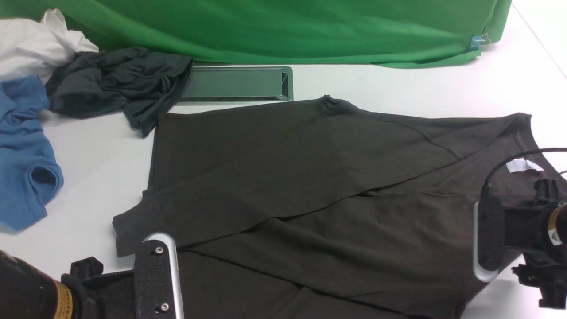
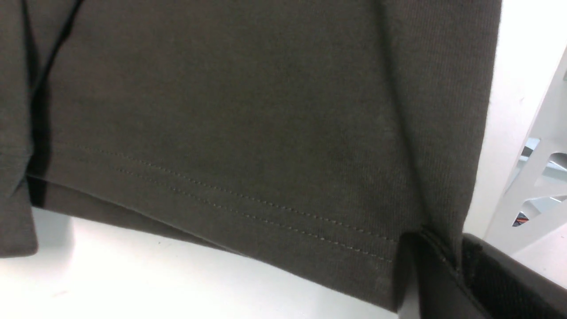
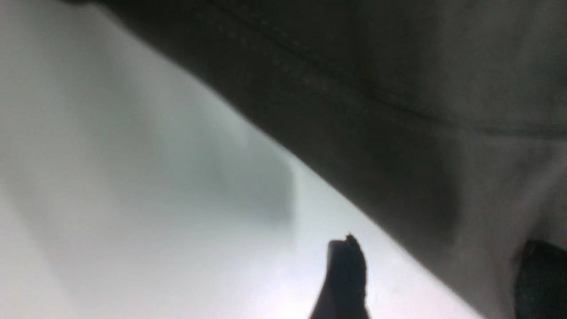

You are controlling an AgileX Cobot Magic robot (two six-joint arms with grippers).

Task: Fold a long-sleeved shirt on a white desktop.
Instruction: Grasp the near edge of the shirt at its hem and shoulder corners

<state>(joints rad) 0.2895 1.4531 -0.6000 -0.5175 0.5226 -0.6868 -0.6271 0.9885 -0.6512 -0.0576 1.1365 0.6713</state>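
Soft, limp knit, likely light. The left claw (image 2: 449,259) is pinched shut on the long-sleeved shirt (image 1: 310,177) at its hem; the right claw (image 3: 443,252) gapes, shoulder edge seemingly inside it, so grip there.

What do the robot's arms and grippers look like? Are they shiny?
Both arms are black. The left arm is round, with a gold band of tiny writing. The right arm has a gold band too, with a small red and white mark, and a thin black cable curves above it. The left gripper and right gripper have flat, speckled black cameras with shiny silver edges.
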